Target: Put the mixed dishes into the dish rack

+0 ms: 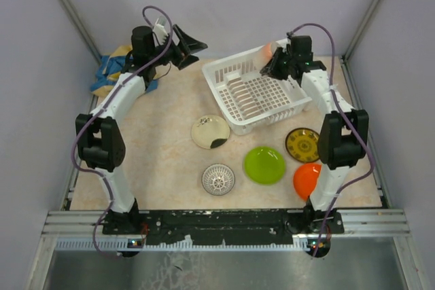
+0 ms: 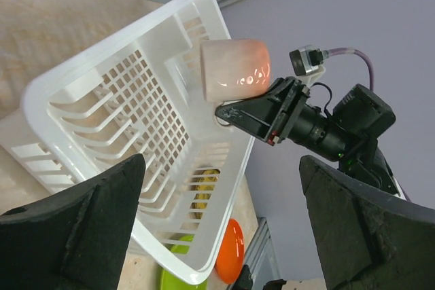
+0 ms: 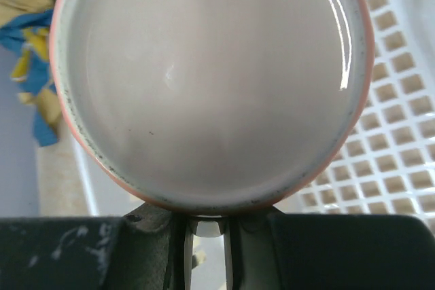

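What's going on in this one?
The right gripper holds the pink cup in the air over the far edge of the dish rack, which has nothing in it yet. The left gripper hovers open and empty beside the rack. The cream plate, patterned bowl, and lime-green, brown-yellow and orange plates lie on the table.

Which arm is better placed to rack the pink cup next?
Right: the right gripper clamps the pink cup over the far edge of the dish rack; the left gripper hangs open and empty.
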